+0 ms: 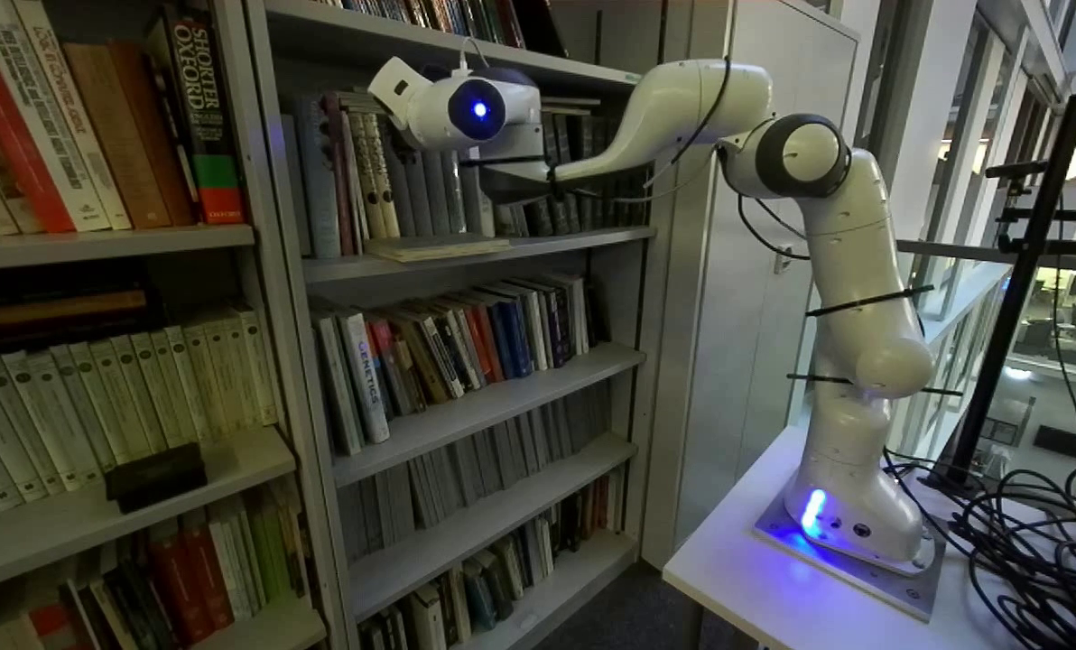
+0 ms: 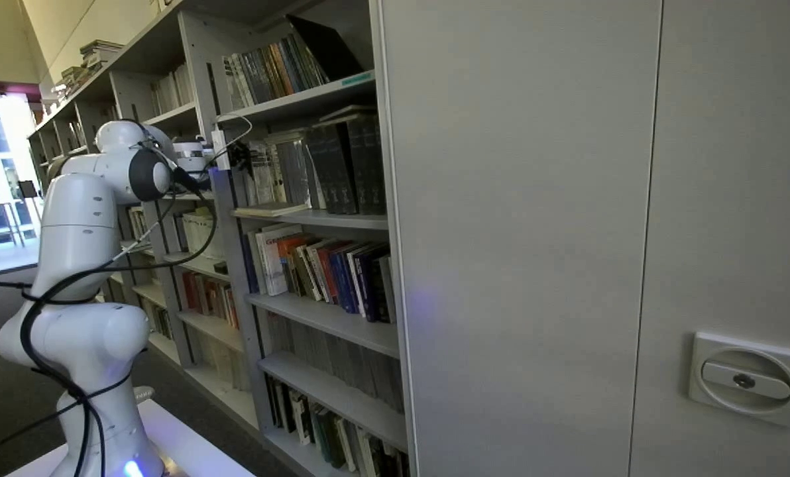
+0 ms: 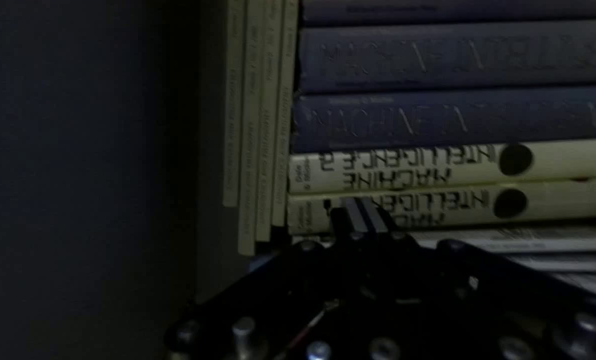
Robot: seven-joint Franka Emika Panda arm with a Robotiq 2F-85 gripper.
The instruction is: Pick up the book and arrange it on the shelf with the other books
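A thin pale book (image 1: pixel 439 246) lies flat along the front of an upper tier of the grey shelf (image 1: pixel 583 241). In an exterior view this flat book (image 2: pixel 270 209) pokes slightly past the tier's edge. Behind it stand the other books (image 1: pixel 425 194), upright with grey and cream spines. My gripper (image 2: pixel 239 156) is at this tier, above the flat book; in an exterior view the arm mostly hides it. In the dark wrist view the gripper (image 3: pixel 360 201) is shut with nothing between its pads, in front of a cream spine (image 3: pixel 458 202). Contact with that spine cannot be judged.
A grey upright post (image 1: pixel 276 271) separates this shelf from a bookcase with red and cream volumes (image 1: pixel 41 126). Another tier (image 1: pixel 466 41) runs above the hand. A tall grey cabinet door (image 2: pixel 521 199) adjoins the shelf. The arm stands on a white table (image 1: pixel 728 560) beside coiled cables (image 1: pixel 1025 542).
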